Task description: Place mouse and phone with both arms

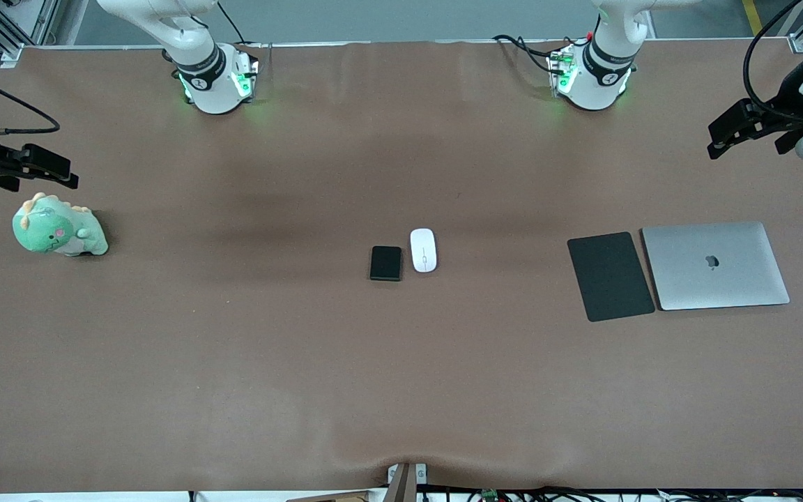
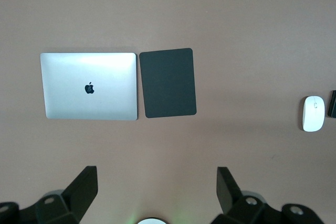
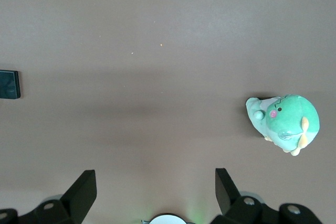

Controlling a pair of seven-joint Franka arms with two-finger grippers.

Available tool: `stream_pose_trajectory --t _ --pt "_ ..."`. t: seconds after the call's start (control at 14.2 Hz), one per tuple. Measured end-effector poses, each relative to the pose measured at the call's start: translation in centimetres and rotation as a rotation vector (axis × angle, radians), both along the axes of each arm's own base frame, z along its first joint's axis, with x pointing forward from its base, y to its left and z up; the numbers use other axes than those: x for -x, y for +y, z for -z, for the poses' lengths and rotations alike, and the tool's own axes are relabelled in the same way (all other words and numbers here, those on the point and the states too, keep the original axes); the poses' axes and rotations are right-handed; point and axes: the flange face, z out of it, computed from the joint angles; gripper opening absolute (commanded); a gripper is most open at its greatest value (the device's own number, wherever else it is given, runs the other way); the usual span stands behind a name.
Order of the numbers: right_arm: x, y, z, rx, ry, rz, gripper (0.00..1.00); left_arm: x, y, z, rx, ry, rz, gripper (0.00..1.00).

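Front view showed my left gripper (image 1: 721, 143) and right gripper (image 1: 60, 171) spread wide, holding nothing; the mouse (image 1: 423, 249) lay beside the phone (image 1: 385, 263) mid-table; the laptop (image 1: 715, 265) bore an apple logo.

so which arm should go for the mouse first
Probably the left. The mouse lies on the phone's side toward the left arm's end, where the mouse pad sits. The left gripper hangs open there. The right gripper, open above the plush dinosaur, suits the phone.
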Motion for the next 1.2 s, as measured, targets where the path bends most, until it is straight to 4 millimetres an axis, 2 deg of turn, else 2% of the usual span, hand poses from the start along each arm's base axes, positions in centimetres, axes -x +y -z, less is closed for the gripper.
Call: stream_pose_trajectory --t 0.78,0.99,1.2 --pt "0.0 0.0 0.2 -0.001 0.004 0.0 1.0 -0.2 0.0 0.3 0.0 0.007 0.001 1.0" --pt "0.0 0.0 0.2 -0.001 0.005 0.0 1.0 -0.7 -0.8 1.4 0.001 0.029 0.015 1.0" --pt "0.0 0.0 0.2 -0.001 0.005 0.0 1.0 -1.3 -2.5 3.2 0.041 0.071 0.032 1.0"
